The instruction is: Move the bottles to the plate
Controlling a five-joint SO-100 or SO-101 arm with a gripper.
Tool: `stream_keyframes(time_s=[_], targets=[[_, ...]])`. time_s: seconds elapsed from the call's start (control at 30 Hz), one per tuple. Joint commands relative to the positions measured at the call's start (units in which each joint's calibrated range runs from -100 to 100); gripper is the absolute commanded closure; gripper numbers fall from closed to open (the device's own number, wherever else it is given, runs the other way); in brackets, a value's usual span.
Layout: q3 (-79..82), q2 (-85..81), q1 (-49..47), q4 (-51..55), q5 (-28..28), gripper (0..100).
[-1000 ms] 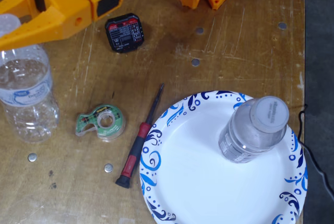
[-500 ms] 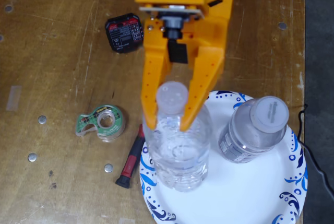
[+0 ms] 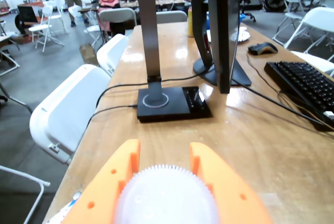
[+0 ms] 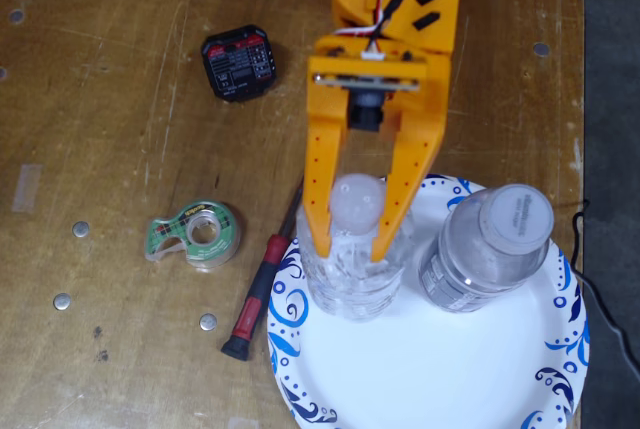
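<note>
In the fixed view my orange gripper point(image 4: 352, 245) reaches down from the top and is shut on the neck of a clear ribbed bottle point(image 4: 352, 274). Its white cap point(image 4: 357, 203) sits between the two fingers point(image 4: 320, 189). This bottle is held above the left part of the white, blue-patterned plate point(image 4: 430, 369). A second capped bottle point(image 4: 490, 244) stands on the plate's right side, apart from the gripper. The wrist view shows the ridged cap point(image 3: 164, 195) pressed between both orange fingers point(image 3: 128, 169) of the gripper point(image 3: 164, 150).
A green tape dispenser point(image 4: 195, 232), a red-handled screwdriver point(image 4: 262, 284) and a black device point(image 4: 239, 62) lie left of the plate. The table's edge point(image 4: 582, 99) runs down the right. In the wrist view a lamp base point(image 3: 172, 104), a monitor stand point(image 3: 219, 72) and a keyboard point(image 3: 308, 85) stand ahead.
The gripper carried the bottle from the far left over to the plate. Over the last half second it shifted slightly right and forward, and the bottle now looks smaller and lower.
</note>
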Motion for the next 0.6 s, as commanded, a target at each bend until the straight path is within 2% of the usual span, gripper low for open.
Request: stream_keyframes(time_s=[0.0, 0.13, 0.43, 0.57], targets=[[1.55, -3.03, 0.04, -0.86, 0.63, 98], [3.54, -2.86, -1.9, -2.08, 0.37, 98], [14.35, -2.78, -2.34, -16.53, 0.68, 98], [17.59, -2.86, -2.34, -19.23, 0.74, 98]])
